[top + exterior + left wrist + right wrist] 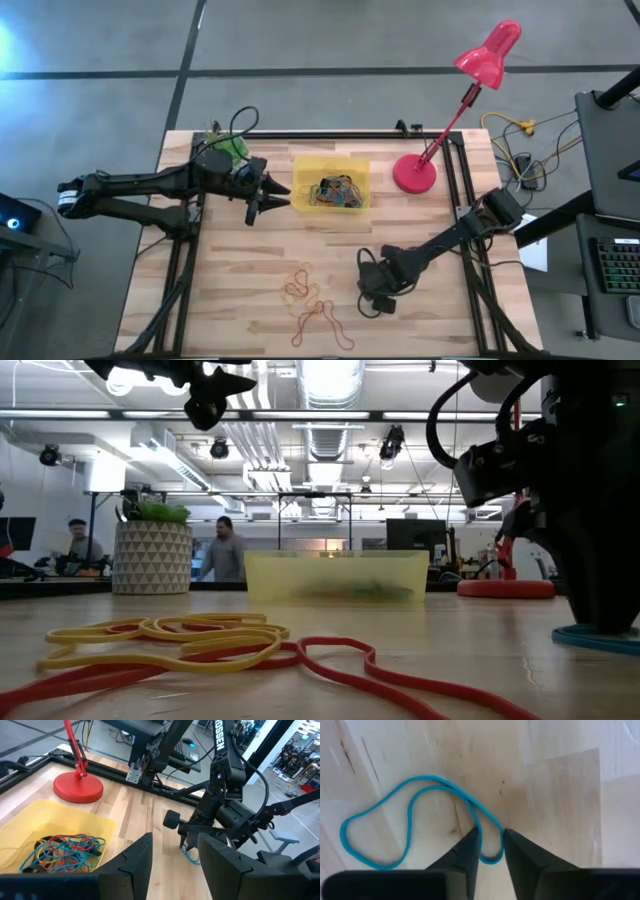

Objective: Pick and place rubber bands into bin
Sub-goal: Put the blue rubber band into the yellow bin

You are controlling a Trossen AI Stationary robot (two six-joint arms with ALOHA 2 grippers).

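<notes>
Right arm pinching a blue band off the table, near side right of centre.

The table [240, 290] has open wood all round the work. At its far middle sits the bin [330, 183], already holding a tangle of rubber bands [338, 192]; the red lamp base [414, 174] stands just right of it. The left gripper [272, 195] hovers beside the bin's left wall, fingers parted, empty. The right gripper [490, 851] is down on the wood, its fingers narrowed around one end of a blue band [410, 815]; whether it grips yet I cannot tell. Next, I judge: finish the pinch, lift, carry far-left to the bin, clear of the lamp. More loose bands [310, 300] lie left of it, near the near edge.
</notes>
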